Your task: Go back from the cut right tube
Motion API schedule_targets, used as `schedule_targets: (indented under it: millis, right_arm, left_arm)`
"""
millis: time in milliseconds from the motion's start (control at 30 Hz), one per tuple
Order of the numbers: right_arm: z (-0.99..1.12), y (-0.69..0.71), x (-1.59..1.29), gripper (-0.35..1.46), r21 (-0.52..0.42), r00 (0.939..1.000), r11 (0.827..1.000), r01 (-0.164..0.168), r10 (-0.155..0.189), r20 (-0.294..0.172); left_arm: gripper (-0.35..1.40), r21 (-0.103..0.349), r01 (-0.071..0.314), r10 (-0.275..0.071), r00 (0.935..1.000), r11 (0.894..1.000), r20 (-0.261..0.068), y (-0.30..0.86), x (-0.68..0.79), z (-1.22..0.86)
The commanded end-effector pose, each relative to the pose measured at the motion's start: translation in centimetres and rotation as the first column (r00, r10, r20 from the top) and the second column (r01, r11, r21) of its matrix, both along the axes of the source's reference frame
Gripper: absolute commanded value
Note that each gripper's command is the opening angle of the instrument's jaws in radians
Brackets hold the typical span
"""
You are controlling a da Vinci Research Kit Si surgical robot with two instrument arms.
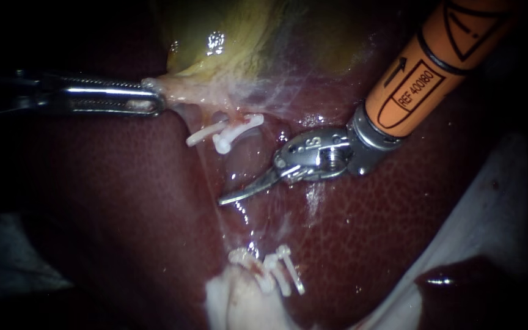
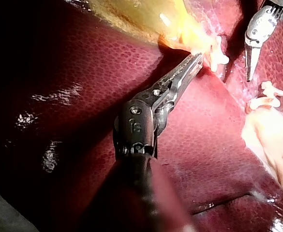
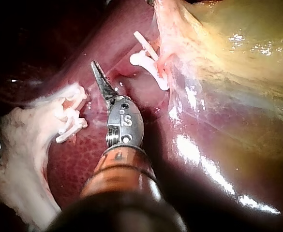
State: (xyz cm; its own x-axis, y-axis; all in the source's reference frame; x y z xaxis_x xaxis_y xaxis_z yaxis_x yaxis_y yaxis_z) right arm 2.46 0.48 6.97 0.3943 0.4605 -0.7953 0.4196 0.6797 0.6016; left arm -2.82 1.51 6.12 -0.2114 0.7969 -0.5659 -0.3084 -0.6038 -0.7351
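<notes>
My right instrument [image 1: 232, 196], on an orange shaft from the upper right, has its curved blades shut and holding nothing. They lie over the liver [image 1: 123, 201] in the gap between two groups of white clips. The upper clips [image 1: 226, 134] sit on a tube stump under the gallbladder [image 1: 227, 43]. The lower clips [image 1: 279, 272] sit on a stump by pale tissue [image 1: 233, 302]. My left instrument [image 1: 151, 101] is shut on the gallbladder's pale neck. In the right wrist view the blades [image 3: 100, 78] point between the upper clips [image 3: 148, 63] and lower clips [image 3: 68, 118]. In the left wrist view the left instrument [image 2: 195, 60] grips that neck.
A white cloth [image 1: 496, 201] lies at the right edge of the endoscope view, with a dark wet patch [image 1: 453, 284] below it. Thin glistening membrane [image 1: 288, 85] spreads from the gallbladder toward the right instrument's wrist. In the left wrist view my right instrument [image 2: 248, 72] hangs beside the clips.
</notes>
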Motion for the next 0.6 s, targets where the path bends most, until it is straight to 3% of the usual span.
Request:
schedule_targets:
  millis: [33,100,133,167,233,267,600]
  right_arm:
    - [0.00,0.00,0.00,-0.35,0.000,1.0000,1.000,-0.001,0.001,0.002]
    - [-0.01,-0.01,0.01,-0.35,0.041,0.9998,0.999,0.016,-0.016,0.007]
    - [-0.01,-0.01,0.02,0.17,0.061,0.9998,0.998,0.018,-0.018,0.006]
    - [-0.02,-0.02,0.03,0.52,0.060,0.9999,0.998,0.015,-0.015,0.003]
    - [-0.02,-0.03,0.07,1.13,0.048,0.9998,0.999,-0.019,0.019,0.009]
    - [-0.03,-0.04,0.09,1.23,0.044,0.9993,0.998,-0.034,0.034,0.013]
    - [-0.11,-0.09,-0.02,1.31,0.057,0.9982,0.997,-0.053,0.051,0.033]
  left_arm:
    - [-0.35,0.000,0.000,0.000,1.0000,1.000,0.000,0.00,0.00,0.00]
    - [-0.35,0.000,-0.001,0.001,1.0000,1.000,0.000,0.00,0.00,0.00]
    - [-0.35,0.000,-0.001,0.001,1.0000,1.000,0.000,0.00,0.00,0.01]
    - [-0.35,0.000,-0.001,0.001,1.0000,1.000,0.000,0.00,0.00,0.01]
    - [-0.35,0.000,-0.001,0.001,1.0000,1.000,0.001,0.00,0.00,0.01]
    - [-0.35,0.000,-0.001,0.001,1.0000,1.000,0.001,0.00,0.00,0.01]
    - [-0.35,0.000,-0.001,0.001,1.0000,1.000,0.001,0.00,0.01,0.01]
